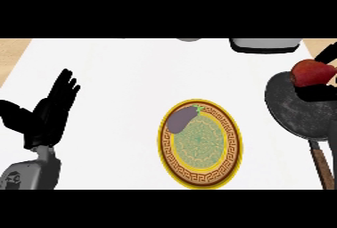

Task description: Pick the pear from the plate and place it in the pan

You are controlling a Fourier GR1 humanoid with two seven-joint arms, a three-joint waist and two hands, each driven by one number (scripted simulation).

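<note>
the right hand [320, 91] holds the reddish pear [310, 73] above the pan [289, 111] at the tabletop's right edge, not yet released; an aubergine stays on the plate [227, 156]. the left hand [49, 111] rests open.

You see a bright, evenly lit white desk [132, 80] with no glare. Shadows are faint, so no light direction is evident. The black hands and dark pan [296, 111] show little surface detail.

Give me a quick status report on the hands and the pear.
Left robot hand open, resting at left. Right robot hand curled round red pear above pan. Eggplant on plate, nothing blocking.
</note>
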